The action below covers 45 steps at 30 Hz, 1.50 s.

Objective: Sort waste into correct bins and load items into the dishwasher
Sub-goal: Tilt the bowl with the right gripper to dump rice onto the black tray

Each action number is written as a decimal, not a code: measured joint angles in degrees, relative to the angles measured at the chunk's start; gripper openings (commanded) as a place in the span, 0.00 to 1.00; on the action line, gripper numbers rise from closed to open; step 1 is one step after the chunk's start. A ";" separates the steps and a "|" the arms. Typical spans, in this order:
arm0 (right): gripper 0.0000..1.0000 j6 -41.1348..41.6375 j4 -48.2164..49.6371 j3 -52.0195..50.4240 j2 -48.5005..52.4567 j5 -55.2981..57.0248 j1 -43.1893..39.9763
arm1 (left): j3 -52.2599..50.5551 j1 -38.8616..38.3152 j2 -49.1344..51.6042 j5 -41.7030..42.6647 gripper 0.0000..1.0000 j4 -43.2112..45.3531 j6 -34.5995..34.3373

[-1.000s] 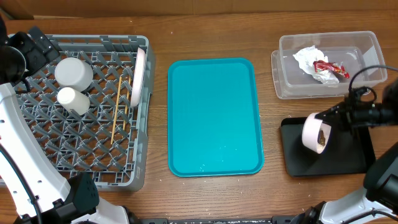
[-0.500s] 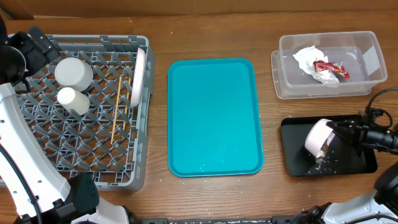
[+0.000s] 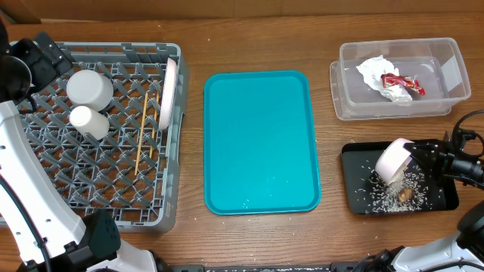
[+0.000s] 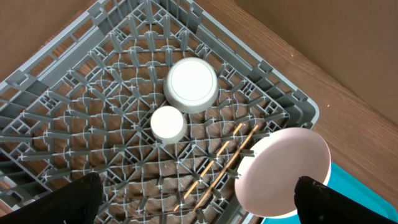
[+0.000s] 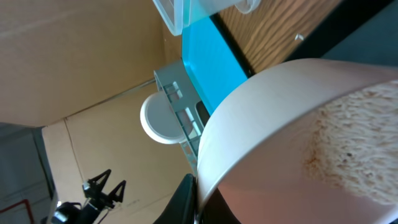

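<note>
Now tipping small white bowl [image 3: 392, 159] over black tray [image 3: 355, 181] — R gripper [image 3: 420, 156] clamped on it, L gripper [image 4: 199, 202] idling wide apart. Next — checking bowl's empty, then moving it to rack [image 3: 113, 193].

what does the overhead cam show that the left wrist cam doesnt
Only overhead: the clear tub holding the napkin and wrapper, the black tray strewn with rice grains, and the right pincer shut on a small bowl tipped over it.
Only left wrist: the round face of the plate, which overhead sees edge-on.
Both: the grey rack with its upturned bowl, cup and chopsticks, plus part of the teal tray.
</note>
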 measured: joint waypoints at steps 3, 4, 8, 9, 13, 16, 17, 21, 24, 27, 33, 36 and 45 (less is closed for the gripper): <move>0.04 -0.11 0.00 -0.76 0.00 -0.26 0.13 | 0.00 0.00 0.00 0.00 1.00 -0.02 -0.02; 0.04 -0.20 0.07 -1.18 0.00 -0.35 0.20 | 0.00 0.00 0.00 0.00 1.00 -0.02 0.00; 0.04 -0.48 1.27 -2.12 0.00 -2.45 0.57 | 0.00 0.00 0.00 0.00 1.00 -0.02 -0.02; 0.04 -0.48 1.07 -2.14 0.00 -2.69 0.72 | 0.00 0.00 0.00 0.00 1.00 -0.02 -0.02; 0.04 -0.66 0.31 -2.29 0.00 -4.22 1.55 | 0.00 0.00 0.00 0.00 1.00 -0.02 -0.02; 0.04 -0.70 -1.05 -2.32 0.00 -4.96 1.75 | 0.00 0.00 0.00 0.00 1.00 0.00 -0.02; 0.04 -0.70 -2.19 -2.36 0.00 -4.98 1.81 | 0.00 0.00 0.00 0.00 1.00 -0.02 -0.02; 0.04 -0.68 -3.67 -2.51 0.00 -6.64 2.03 | 0.00 0.00 0.00 0.00 1.00 -0.02 -0.02; 0.04 -0.74 -5.07 -2.54 0.00 -7.63 2.40 | 0.00 0.00 0.00 0.00 1.00 -0.02 0.00; 0.04 -0.70 -5.57 -2.54 0.00 -8.94 3.04 | 0.00 0.00 0.00 0.02 1.00 -0.02 -0.02; 0.04 -0.68 -5.29 -2.54 0.00 -10.43 3.32 | 0.00 0.00 0.00 0.00 1.00 -0.02 0.00; 0.04 -0.72 -4.72 -2.54 0.00 -10.86 3.17 | 0.00 0.00 0.00 0.00 1.00 0.00 0.00; 0.04 -0.68 -5.11 -2.56 0.00 -11.78 1.90 | 0.00 0.00 0.00 0.00 1.00 -0.02 -0.02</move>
